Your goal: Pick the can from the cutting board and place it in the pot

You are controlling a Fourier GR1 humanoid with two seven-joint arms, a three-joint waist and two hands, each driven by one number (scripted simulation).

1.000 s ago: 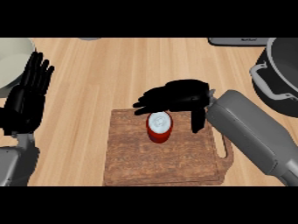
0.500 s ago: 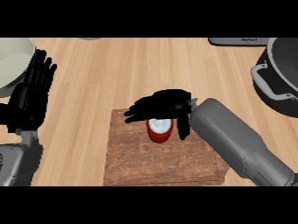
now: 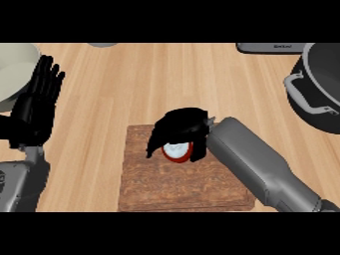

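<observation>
Red-walled with a pale top, the can (image 3: 177, 151) stands upright on the cutting board (image 3: 180, 184), in the board's upper half toward 12 o'clock. The right hand (image 3: 178, 127) covers the can from above: its fingers (image 3: 156, 144) curl down the can's 9 o'clock side and its thumb drops along the 3 o'clock side, so the hand is closed round the can (only the top and a strip of red wall remain visible). The right forearm (image 3: 264, 169) runs from the hand toward 5 o'clock, crossing the board's right edge.

The board is brown wood grain and lies on the light wooden counter (image 3: 172, 79). The pot (image 3: 331, 87), dark grey with a side handle facing 9 o'clock, sits at 2 o'clock from the board, well apart from it.

The left hand (image 3: 36, 107) rests at 9 o'clock of the view, fingers straight and pointing up. A pale bowl (image 3: 3, 74) sits just beside it at 10 o'clock.
</observation>
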